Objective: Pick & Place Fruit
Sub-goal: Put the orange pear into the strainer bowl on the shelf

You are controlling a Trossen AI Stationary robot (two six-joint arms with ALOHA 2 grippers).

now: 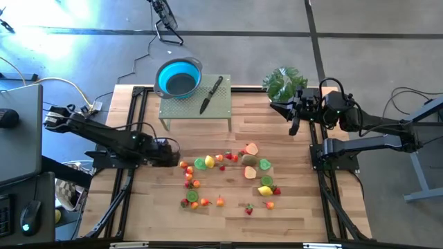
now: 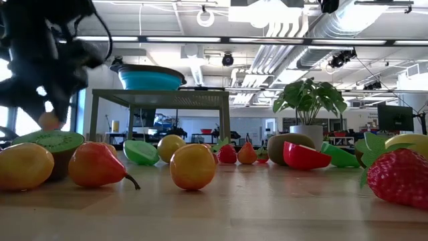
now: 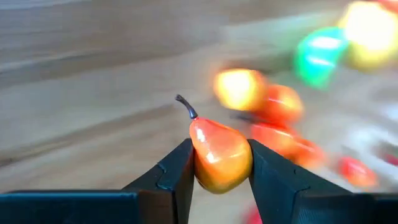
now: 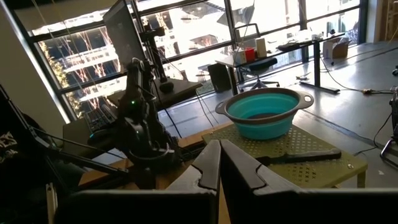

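The left gripper [image 3: 219, 163] is clamping a small orange-yellow pear [image 3: 219, 154] between its two dark fingers, squeezing it across the fat lower part so the stem pokes free. That looks like a sensible hold for carrying a rounded piece without it rolling out. In the high view the left gripper [image 1: 169, 153] is reaching low from the left of the frame toward the centre, sitting just beside the left edge of the scattered fruit [image 1: 228, 174]. The rest of the fruit is lying loose on the wooden table [image 1: 291, 214] in the lower middle of the frame. The blue bowl [image 1: 178, 77] is waiting on the small green stand [image 1: 221, 107] at upper centre, next to a knife [image 1: 211, 95]; it is probably the drop point, so a lift and a swing upward would come next. The right gripper [image 1: 295, 124] is parked at upper right by the potted plant [image 1: 282, 83], its fingers pressed together and holding nothing.
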